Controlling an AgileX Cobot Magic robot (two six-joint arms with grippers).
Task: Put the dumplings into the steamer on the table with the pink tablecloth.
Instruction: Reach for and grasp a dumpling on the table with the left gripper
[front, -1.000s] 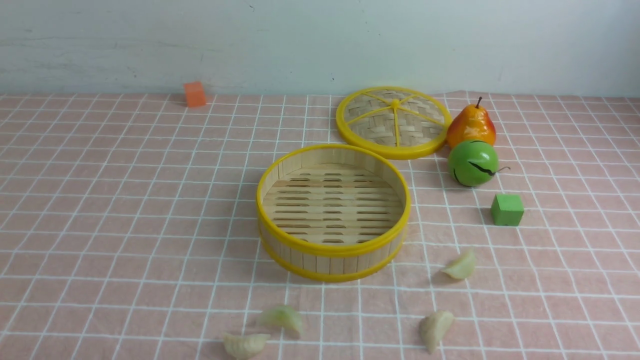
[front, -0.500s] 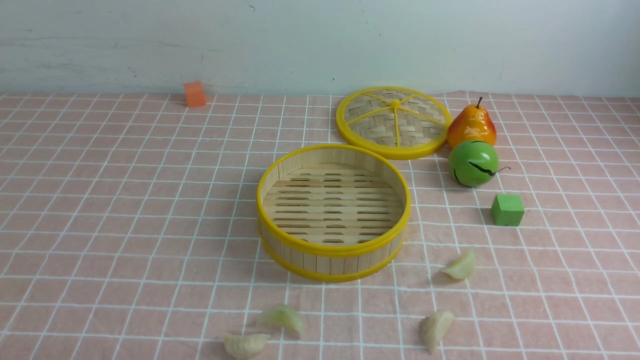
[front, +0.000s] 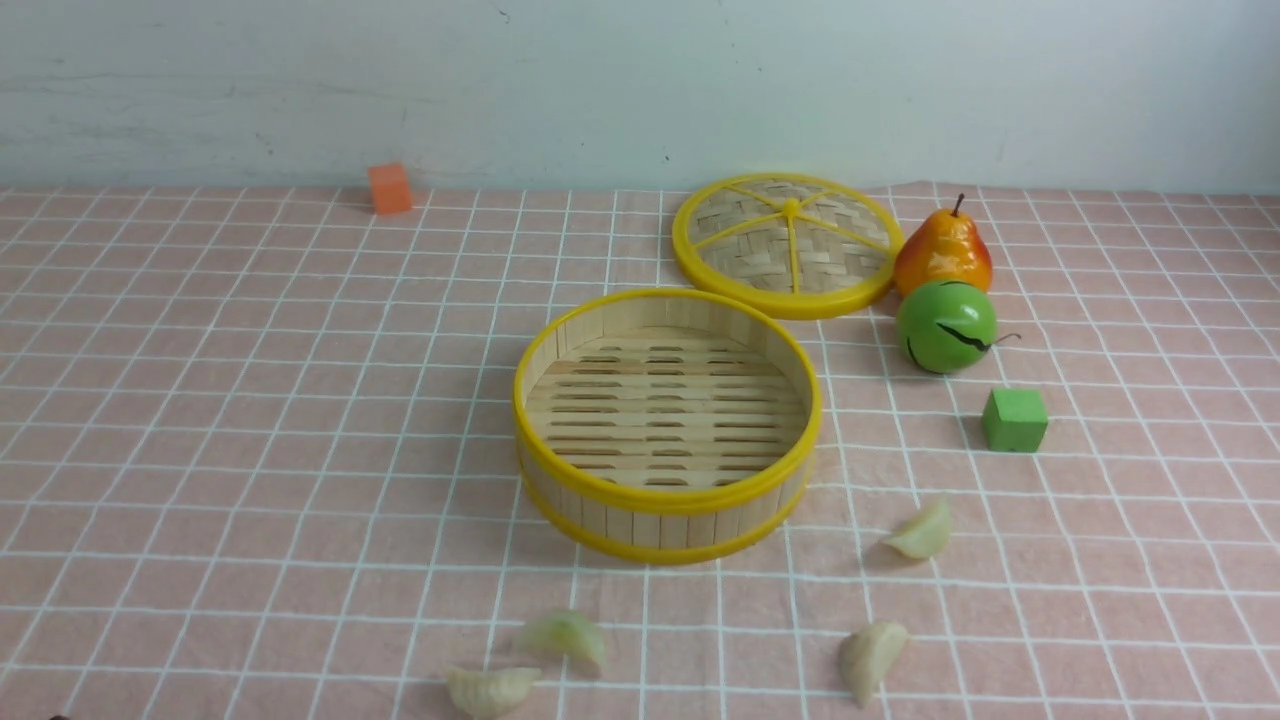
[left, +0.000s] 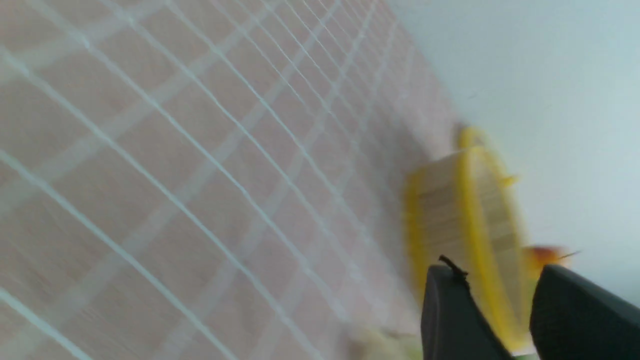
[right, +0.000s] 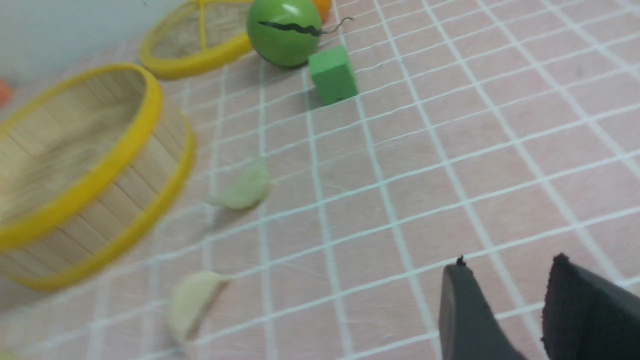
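Observation:
The steamer stands empty mid-table on the pink tablecloth. Several dumplings lie in front of it: two near the front edge, one at front right, one beside the steamer's right side. Neither gripper shows clearly in the front view. In the right wrist view my right gripper is open and empty above bare cloth, apart from two dumplings and the steamer. In the blurred left wrist view my left gripper is open and empty, with the steamer beyond it.
The flat woven lid lies behind the steamer. A pear, a green ball and a green cube sit at the right. An orange cube stands at the back by the wall.
Nothing on the table has moved. A small dark bit now shows at the bottom left edge of the front view.

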